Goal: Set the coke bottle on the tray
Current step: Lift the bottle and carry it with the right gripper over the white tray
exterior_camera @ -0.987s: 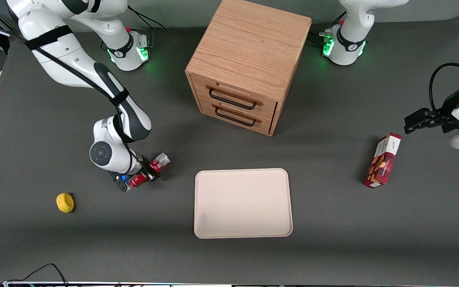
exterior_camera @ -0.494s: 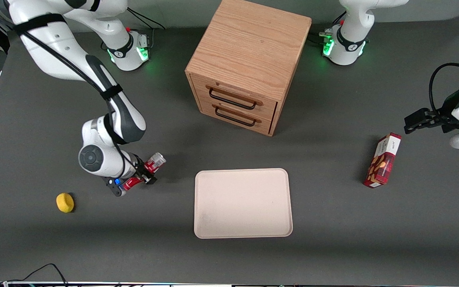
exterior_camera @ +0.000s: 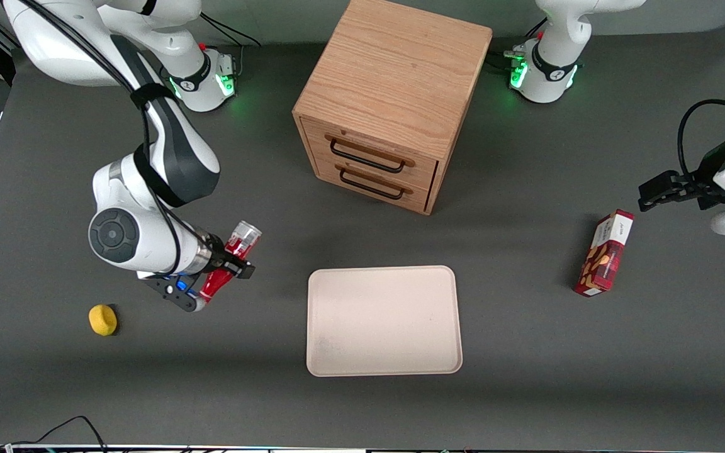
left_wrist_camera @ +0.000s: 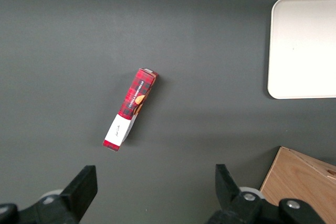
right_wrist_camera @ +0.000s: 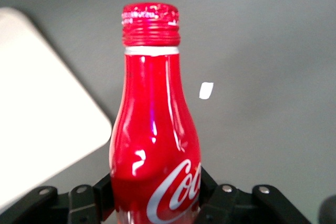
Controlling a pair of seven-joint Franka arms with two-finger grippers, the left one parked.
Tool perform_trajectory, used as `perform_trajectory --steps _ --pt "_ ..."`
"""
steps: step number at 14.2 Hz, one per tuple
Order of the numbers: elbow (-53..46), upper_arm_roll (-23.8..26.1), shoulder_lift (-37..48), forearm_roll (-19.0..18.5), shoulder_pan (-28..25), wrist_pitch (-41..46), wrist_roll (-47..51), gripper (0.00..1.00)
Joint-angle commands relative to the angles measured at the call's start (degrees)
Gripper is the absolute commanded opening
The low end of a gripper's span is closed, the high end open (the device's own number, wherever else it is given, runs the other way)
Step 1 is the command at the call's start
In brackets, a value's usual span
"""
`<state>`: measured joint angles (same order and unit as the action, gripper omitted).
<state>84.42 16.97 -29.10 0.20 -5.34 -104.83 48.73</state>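
The gripper (exterior_camera: 231, 263) hangs above the grey table (exterior_camera: 526, 352) with its two fingers clamped on the body of the coke bottle (exterior_camera: 229, 263), which is carried tilted, silver base end higher and farther from the front camera, red cap end lower and nearer. The cream tray (exterior_camera: 384, 320) lies flat on the table, apart from the gripper toward the parked arm's end. A small yellow object (exterior_camera: 103, 319) sits near the gripper toward the working arm's end, and the wooden two-drawer cabinet (exterior_camera: 394, 94) stands farther from the front camera than the tray.
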Motion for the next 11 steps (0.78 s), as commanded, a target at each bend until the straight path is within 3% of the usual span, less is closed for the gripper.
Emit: perform_trajectory --steps 1,5,11 --pt "-6.09 3.32 -4.29 -0.11 -0.45 1.65 -8.71 0.0" --pt "-13.03 4.21 -10.53 -0.37 -3.79 1.03 -20.4 0.0" --pt "-15.33 4.91 -18.35 -1.16 -5.99 -10.03 -21.48 0.0"
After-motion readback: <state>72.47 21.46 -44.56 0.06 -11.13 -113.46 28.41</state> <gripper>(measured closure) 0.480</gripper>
